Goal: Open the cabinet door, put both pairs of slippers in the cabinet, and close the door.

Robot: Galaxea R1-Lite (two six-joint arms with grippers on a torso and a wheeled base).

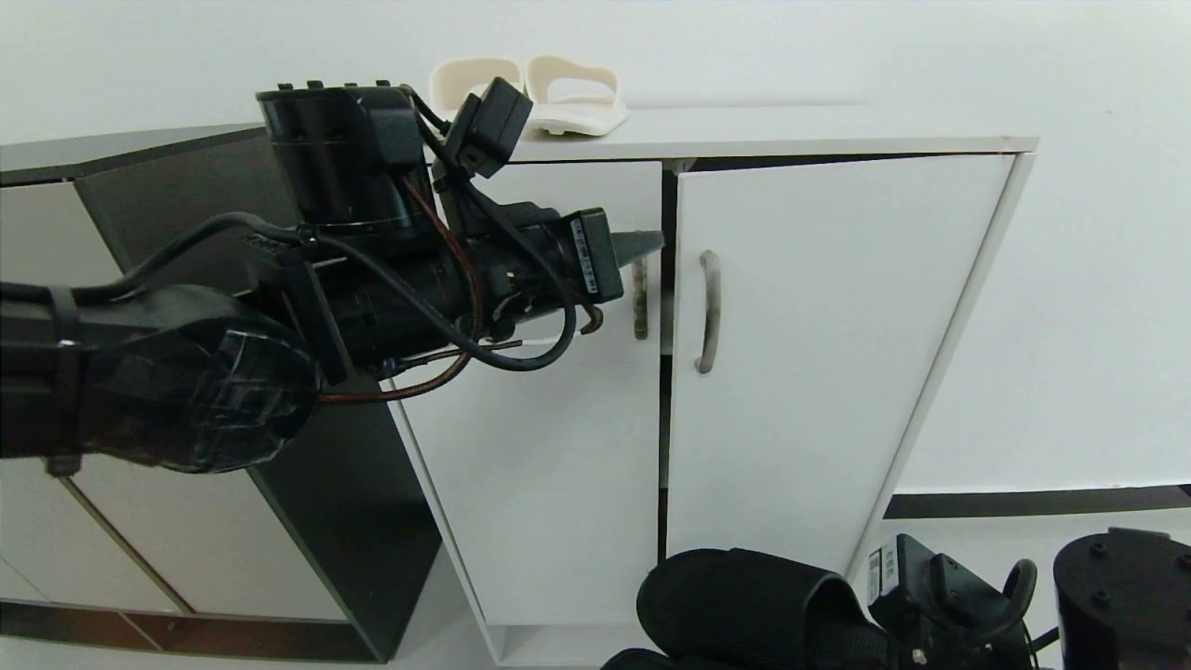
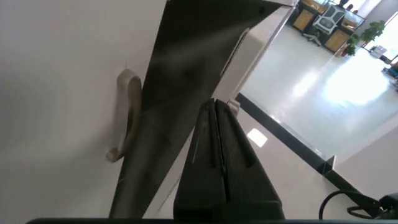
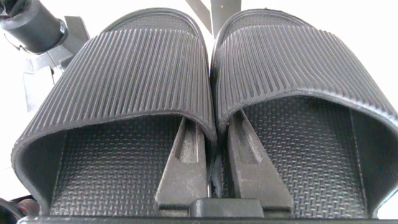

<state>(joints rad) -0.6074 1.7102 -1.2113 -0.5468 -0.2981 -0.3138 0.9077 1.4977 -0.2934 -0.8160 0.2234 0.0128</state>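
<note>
The white cabinet [image 1: 558,465] has two doors with a dark gap between them. A dark strip also shows along the top of the right door [image 1: 819,354]. My left gripper [image 1: 651,244] is shut, and its tip [image 2: 214,107] sits at that gap, just above the left door's handle [image 1: 640,298]. The right door's handle [image 1: 709,312] is a little farther right. A cream pair of slippers [image 1: 558,93] lies on the cabinet top. My right gripper [image 3: 211,134] is low in front of the cabinet. It is shut on the black pair of slippers [image 1: 744,605], one finger inside each and their inner walls pinched between.
A dark-sided unit [image 1: 186,186] adjoins the cabinet on the left. A plain white wall [image 1: 1070,326] lies to the right, with a dark skirting strip [image 1: 1023,502] at floor level. The left wrist view shows open glossy floor [image 2: 323,93] beyond the cabinet.
</note>
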